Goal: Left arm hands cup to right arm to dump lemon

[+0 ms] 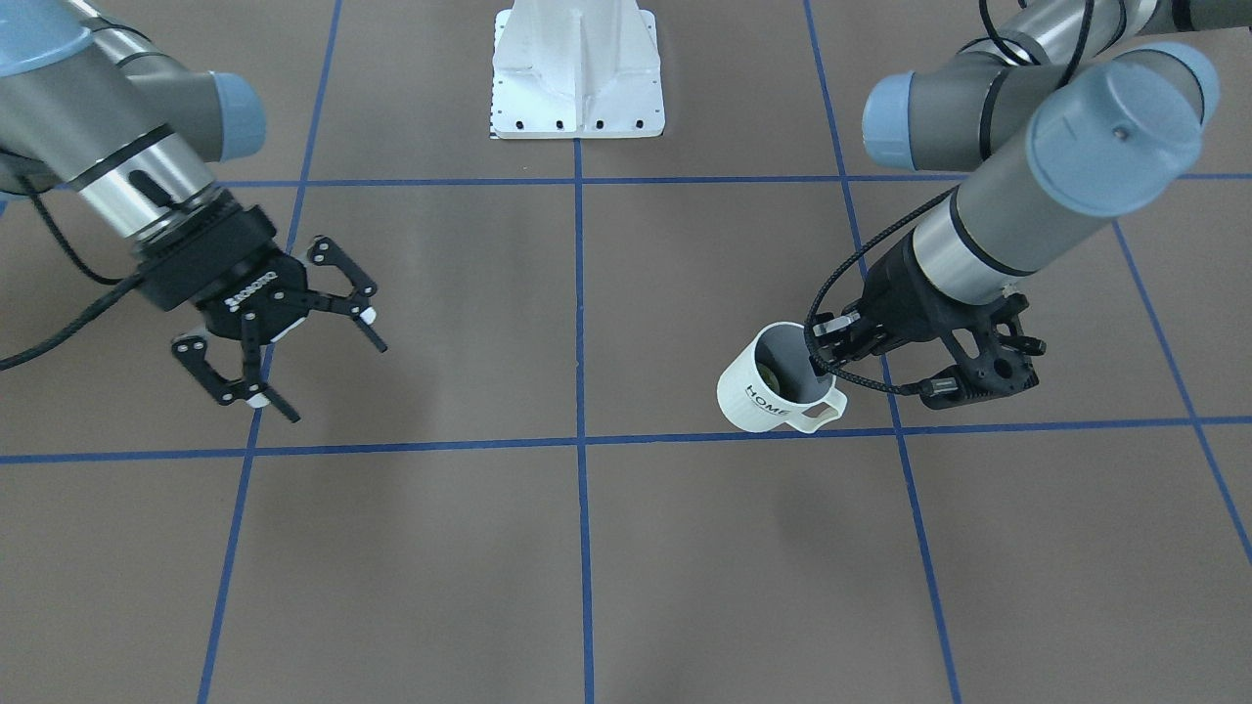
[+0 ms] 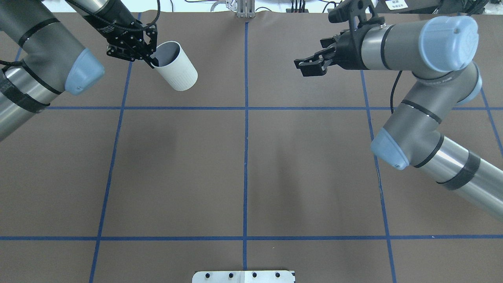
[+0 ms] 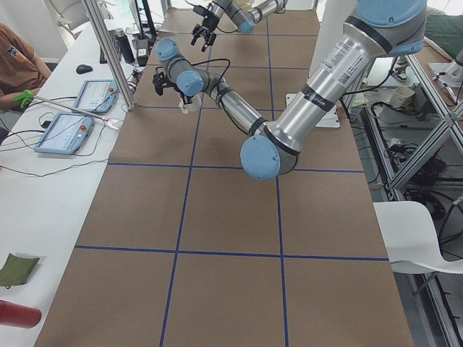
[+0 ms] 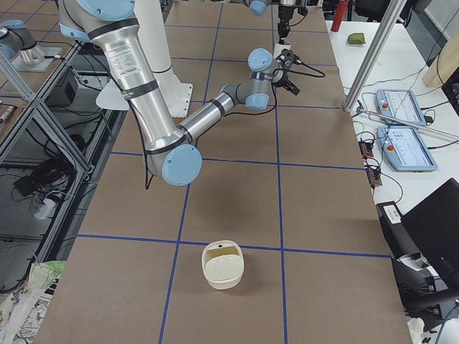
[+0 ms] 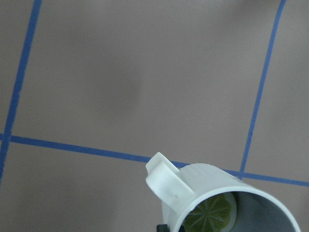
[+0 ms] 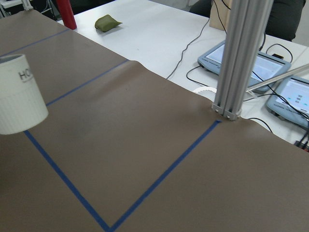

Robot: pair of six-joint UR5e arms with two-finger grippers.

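The white cup [image 1: 773, 391] with black "HOME" on its side hangs tilted above the table at its far left. My left gripper [image 1: 820, 362] is shut on its rim, one finger inside. It also shows in the overhead view [image 2: 177, 68] and low in the left wrist view [image 5: 217, 193], handle up. The yellow-green lemon [image 5: 212, 215] lies inside the cup and also shows in the front view [image 1: 766, 373]. My right gripper [image 1: 339, 384] is open and empty, well apart from the cup, its jaws pointing toward it [image 2: 304, 67]. The right wrist view shows the cup [image 6: 17, 96] at its left edge.
A white base plate [image 1: 577, 68] sits at the robot's side of the table. A cream round container [image 4: 223, 264] stands on the table near its right end. An aluminium post [image 6: 241, 58], tablets, a red bottle [image 6: 67, 14] and a green cloth [image 6: 108, 22] stand beyond the far edge.
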